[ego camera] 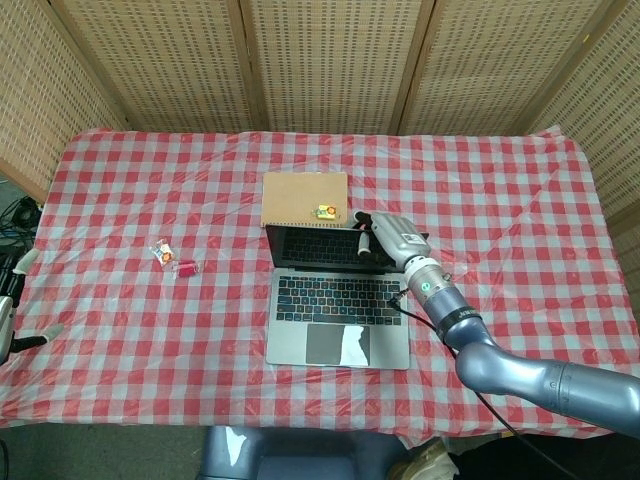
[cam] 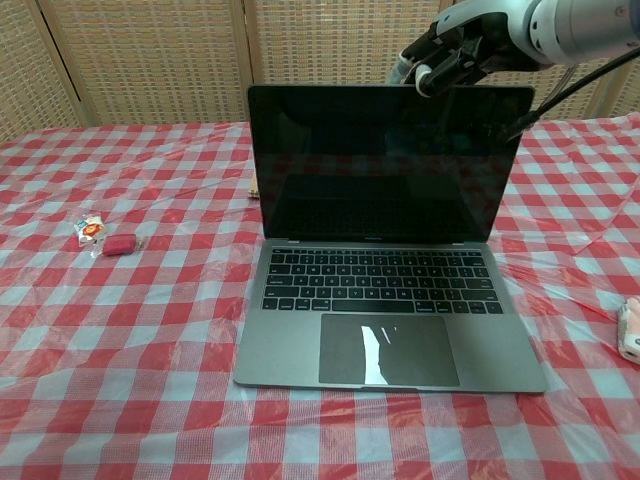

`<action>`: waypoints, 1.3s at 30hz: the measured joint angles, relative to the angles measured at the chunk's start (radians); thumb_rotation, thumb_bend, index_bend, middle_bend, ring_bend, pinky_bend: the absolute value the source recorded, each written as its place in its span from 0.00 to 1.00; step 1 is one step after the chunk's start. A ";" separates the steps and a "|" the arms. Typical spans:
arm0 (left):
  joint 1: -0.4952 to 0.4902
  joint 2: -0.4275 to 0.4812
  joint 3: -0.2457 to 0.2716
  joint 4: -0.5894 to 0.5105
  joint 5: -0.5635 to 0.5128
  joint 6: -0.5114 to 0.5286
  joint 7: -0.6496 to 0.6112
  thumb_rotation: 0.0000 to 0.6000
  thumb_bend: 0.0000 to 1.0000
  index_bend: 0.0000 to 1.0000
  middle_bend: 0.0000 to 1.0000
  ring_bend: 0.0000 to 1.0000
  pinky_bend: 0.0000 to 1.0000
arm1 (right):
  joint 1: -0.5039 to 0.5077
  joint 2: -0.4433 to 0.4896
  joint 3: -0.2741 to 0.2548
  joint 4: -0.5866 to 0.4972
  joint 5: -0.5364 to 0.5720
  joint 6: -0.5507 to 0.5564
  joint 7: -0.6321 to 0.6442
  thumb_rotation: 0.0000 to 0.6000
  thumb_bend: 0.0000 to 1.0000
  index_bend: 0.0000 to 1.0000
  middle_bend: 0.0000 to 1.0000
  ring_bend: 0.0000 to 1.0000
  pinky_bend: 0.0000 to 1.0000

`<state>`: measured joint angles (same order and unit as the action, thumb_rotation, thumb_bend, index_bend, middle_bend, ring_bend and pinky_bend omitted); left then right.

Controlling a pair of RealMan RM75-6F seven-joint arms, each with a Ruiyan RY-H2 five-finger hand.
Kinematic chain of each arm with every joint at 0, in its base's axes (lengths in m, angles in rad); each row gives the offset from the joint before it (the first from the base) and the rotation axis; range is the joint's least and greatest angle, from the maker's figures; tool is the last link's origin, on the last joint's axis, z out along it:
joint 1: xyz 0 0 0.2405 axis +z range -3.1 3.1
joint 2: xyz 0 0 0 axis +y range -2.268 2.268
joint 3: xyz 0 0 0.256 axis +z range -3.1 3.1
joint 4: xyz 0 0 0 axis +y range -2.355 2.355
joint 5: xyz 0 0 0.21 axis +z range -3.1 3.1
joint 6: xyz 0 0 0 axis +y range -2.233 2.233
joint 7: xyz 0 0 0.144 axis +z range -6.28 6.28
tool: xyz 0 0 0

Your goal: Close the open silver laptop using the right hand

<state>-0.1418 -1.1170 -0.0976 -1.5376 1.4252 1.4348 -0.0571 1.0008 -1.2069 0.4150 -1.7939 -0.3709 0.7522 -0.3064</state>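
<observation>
Over the middle of the red-and-white checked tablecloth, the open silver laptop with its black keyboard and dark screen sits square to the near edge, lid raised close to upright. The robot's silver-and-black right hand is at the lid's top edge, toward the right corner, with its dark fingers curled over the rim from behind in the chest view. That placement makes sense to me: pushing at the top of the lid gives the most leverage about the hinge, so a forward-and-down sweep should fold it onto the keyboard. Whether the fingertips actually touch the rim or hang just above it I cannot tell; the hand grasps nothing that I can see. The screen is off and reflects the room faintly, the trackpad shows a bright glare streak, and the grey deck looks clean and flat. Behind the lid lies a flat brown cardboard notebook with a small yellow packet on it. At the far left edge of the head view the left hand is only partly visible, idle off the table, its state unclear.
</observation>
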 measured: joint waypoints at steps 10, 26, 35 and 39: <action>0.001 -0.004 0.007 0.000 0.024 0.015 -0.005 1.00 0.00 0.00 0.00 0.00 0.00 | 0.011 0.088 -0.025 -0.073 0.024 -0.106 0.086 1.00 1.00 0.35 0.41 0.33 0.34; 0.001 -0.006 0.014 -0.007 0.036 0.021 0.005 1.00 0.00 0.00 0.00 0.00 0.00 | 0.071 0.142 -0.176 -0.163 -0.084 -0.208 0.098 1.00 1.00 0.35 0.41 0.33 0.34; 0.000 -0.003 0.013 -0.007 0.034 0.019 -0.002 1.00 0.00 0.00 0.00 0.00 0.00 | 0.091 0.094 -0.280 -0.157 -0.191 -0.179 0.051 1.00 1.00 0.36 0.41 0.33 0.31; -0.001 -0.002 0.013 -0.006 0.032 0.015 -0.003 1.00 0.00 0.00 0.00 0.00 0.00 | 0.080 0.057 -0.322 -0.148 -0.297 -0.141 0.007 1.00 1.00 0.36 0.41 0.33 0.30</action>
<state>-0.1431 -1.1192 -0.0845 -1.5439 1.4568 1.4498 -0.0600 1.0804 -1.1497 0.0926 -1.9418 -0.6675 0.6114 -0.2996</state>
